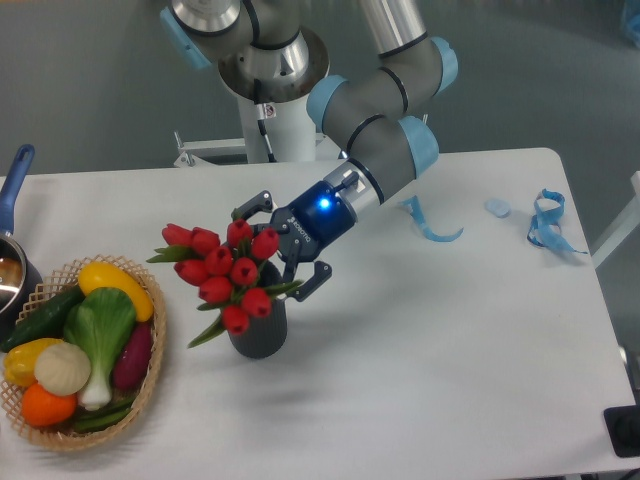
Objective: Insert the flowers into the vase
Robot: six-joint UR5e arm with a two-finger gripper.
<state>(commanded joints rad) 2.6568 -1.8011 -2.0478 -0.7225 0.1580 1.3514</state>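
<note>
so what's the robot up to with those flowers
The arm's gripper is at the bunch of red tulips, whose stems reach down into the dark grey vase. The fingers look spread apart on either side of the stems, so the bunch seems to be resting in the vase, leaning left toward the wicker basket of plastic vegetables.

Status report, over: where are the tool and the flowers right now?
Tool open, fingers spread around the stems. Red artificial tulips leaning left in the dark grey ribbed vase. Nothing blocking; woven wicker basket apart.
</note>
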